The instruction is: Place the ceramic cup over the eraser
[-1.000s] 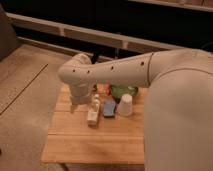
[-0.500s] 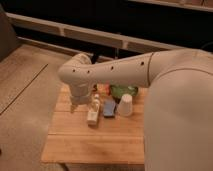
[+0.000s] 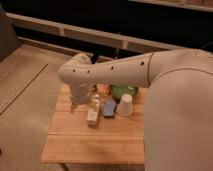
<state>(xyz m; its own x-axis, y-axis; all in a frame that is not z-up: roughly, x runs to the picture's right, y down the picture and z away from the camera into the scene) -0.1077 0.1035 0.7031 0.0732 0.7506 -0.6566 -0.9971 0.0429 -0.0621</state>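
1. The plain white tapered ceramic cup [image 3: 125,105] stood on the light wooden worktop [image 3: 95,145], toward its 2 o'clock side.
2. The flat blue rectangular eraser [image 3: 109,107] lay uncovered just beside the cup, at its 9 o'clock.
3. The gripper [image 3: 76,105] hung low at the eraser's 9 o'clock, left of a lying white bottle [image 3: 93,111]; its opening could not be told.

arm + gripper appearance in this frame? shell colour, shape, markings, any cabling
The arm is a smooth off-white shell: a thick tube widening into a bulky segment at right, ending left in a rounded joint. Small dark round dots run along it. No exposed cables or sleeves show. The gripper is below that joint, over the wooden table's back left; it looks pale, with no other detail discernible.
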